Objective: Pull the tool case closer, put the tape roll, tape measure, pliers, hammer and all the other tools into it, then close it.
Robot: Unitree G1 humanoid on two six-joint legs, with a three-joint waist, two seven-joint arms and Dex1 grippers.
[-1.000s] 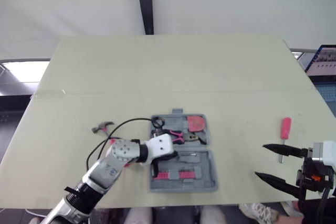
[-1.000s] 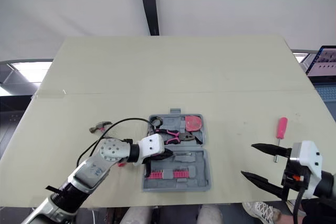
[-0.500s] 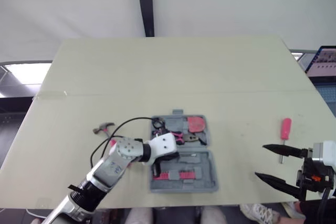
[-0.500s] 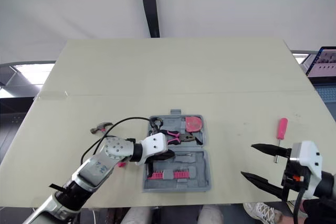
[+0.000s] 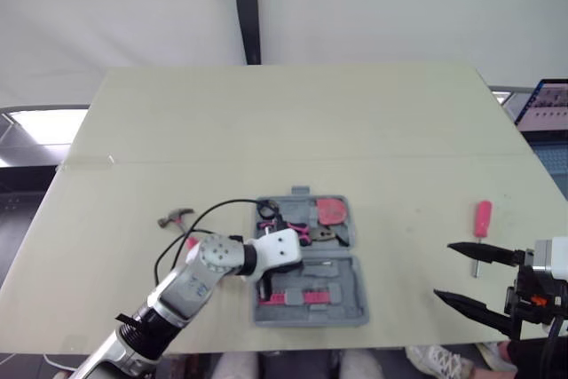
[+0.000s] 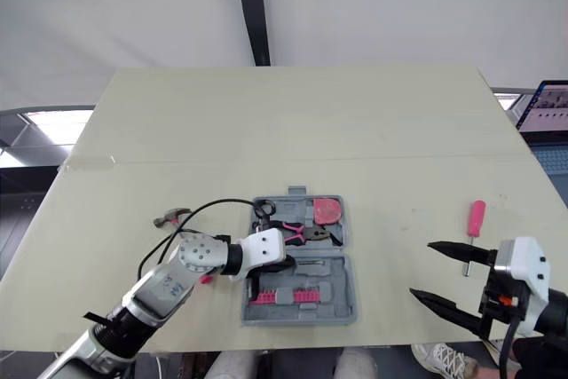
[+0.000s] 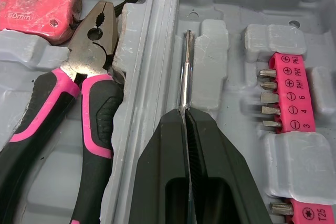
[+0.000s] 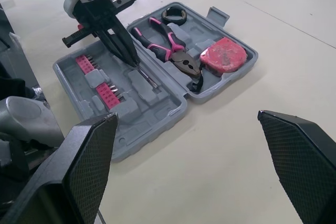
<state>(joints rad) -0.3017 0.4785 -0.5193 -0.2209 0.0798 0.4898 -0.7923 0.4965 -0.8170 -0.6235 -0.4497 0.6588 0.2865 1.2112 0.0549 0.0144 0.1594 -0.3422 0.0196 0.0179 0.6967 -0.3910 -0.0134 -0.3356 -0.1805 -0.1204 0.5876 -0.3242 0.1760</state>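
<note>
Left jaws pinched tight on the slim metal shaft (image 7: 184, 72), I've got it lying parallel to the hinge, over the moulded bed of the tool case (image 5: 353, 306) at the desk's front edge, while my right jaws gape empty near the pink screwdriver (image 5: 481, 219).

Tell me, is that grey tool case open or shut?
Open: both halves of the tool case lie flat, with pliers and tape measure showing inside.

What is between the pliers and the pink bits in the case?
A metal shaft pinched by the left gripper, seen in the left wrist view.
</note>
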